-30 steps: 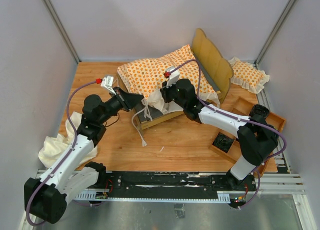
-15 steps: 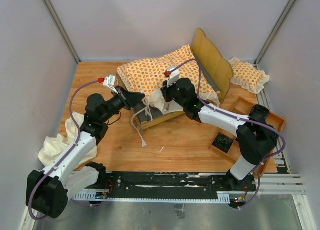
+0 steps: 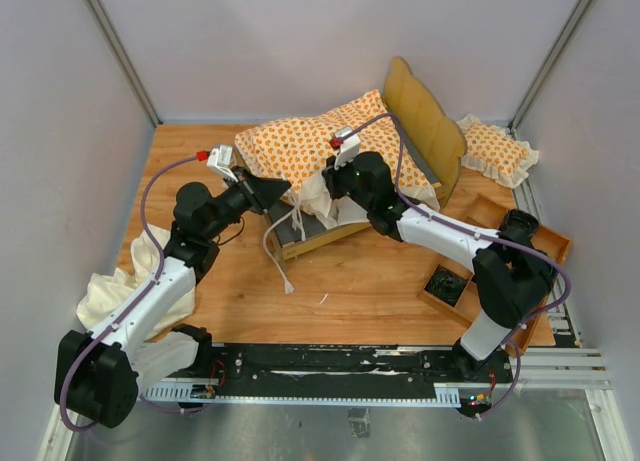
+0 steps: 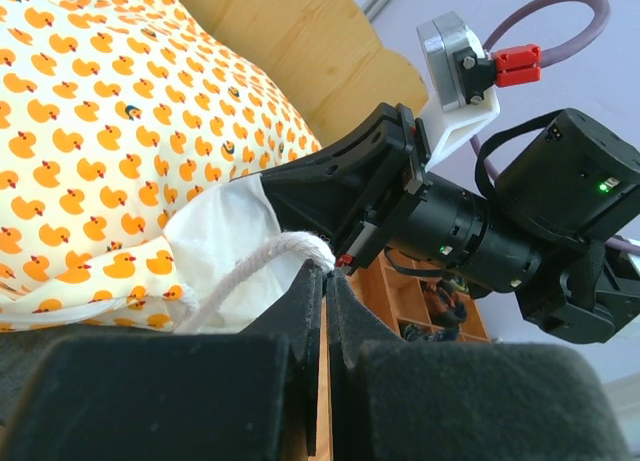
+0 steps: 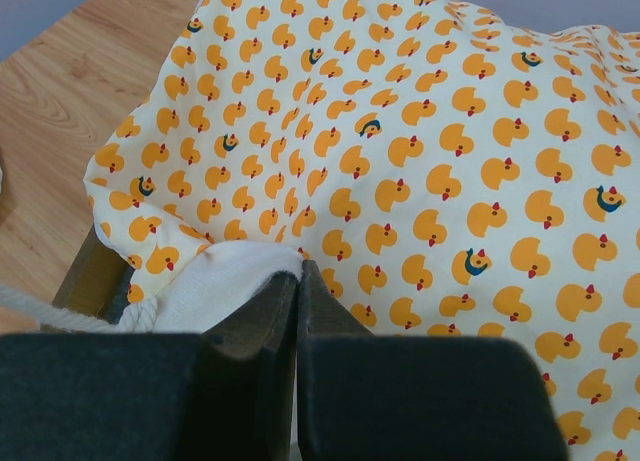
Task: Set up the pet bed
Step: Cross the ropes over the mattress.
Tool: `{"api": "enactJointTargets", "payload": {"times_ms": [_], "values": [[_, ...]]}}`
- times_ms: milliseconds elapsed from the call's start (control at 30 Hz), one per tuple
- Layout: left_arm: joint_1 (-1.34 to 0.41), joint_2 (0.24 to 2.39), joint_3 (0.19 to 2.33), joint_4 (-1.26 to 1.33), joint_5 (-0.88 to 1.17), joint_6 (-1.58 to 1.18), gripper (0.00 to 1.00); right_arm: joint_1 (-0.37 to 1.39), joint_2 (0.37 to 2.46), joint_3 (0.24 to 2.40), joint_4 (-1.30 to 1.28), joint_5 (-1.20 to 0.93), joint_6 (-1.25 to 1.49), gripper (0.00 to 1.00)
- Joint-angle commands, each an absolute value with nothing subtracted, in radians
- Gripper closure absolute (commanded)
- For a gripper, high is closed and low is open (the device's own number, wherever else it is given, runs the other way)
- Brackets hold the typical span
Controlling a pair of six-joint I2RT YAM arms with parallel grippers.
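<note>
We hold both arms stretched forward and turned inward, with their tips close together. Our left arm (image 3: 150, 291) rises from its base and angles to the right, and the left gripper (image 4: 325, 271) is pressed closed, its fingers flat together. Our right arm (image 3: 450, 236) folds at the elbow and reaches left — the right gripper (image 5: 298, 273) is likewise clamped tight, just beside the other's tip.

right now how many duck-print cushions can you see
2: the large cushion lies on the bed frame, and a small pillow sits at the far right, just beyond that frame. More could be hidden under the large one.
</note>
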State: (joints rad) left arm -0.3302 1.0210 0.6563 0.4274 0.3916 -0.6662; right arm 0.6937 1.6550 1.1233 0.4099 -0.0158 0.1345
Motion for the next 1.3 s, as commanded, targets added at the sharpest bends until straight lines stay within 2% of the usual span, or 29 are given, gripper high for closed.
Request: {"api": "enactJointTargets", "payload": {"times_ms": [0, 300, 767, 1267], "values": [[-0.339, 1.003, 0.654, 0.494, 0.378, -0.650, 1.00, 0.674, 1.663, 1.162, 0.412, 0.005, 0.124, 1.00], [-0.338, 1.018, 0.698, 0.493, 0.394, -0.677, 1.00, 0.674, 1.660, 1.160, 0.405, 0.005, 0.120, 1.00], [-0.384, 1.007, 0.550, 0.553, 0.382, -0.762, 1.00, 0.673, 1.674, 1.160, 0.416, -0.005, 0.136, 1.00], [-0.432, 1.024, 0.500, 0.598, 0.338, -0.773, 1.00, 0.673, 1.678, 1.153, 0.426, -0.013, 0.145, 1.00]]}}
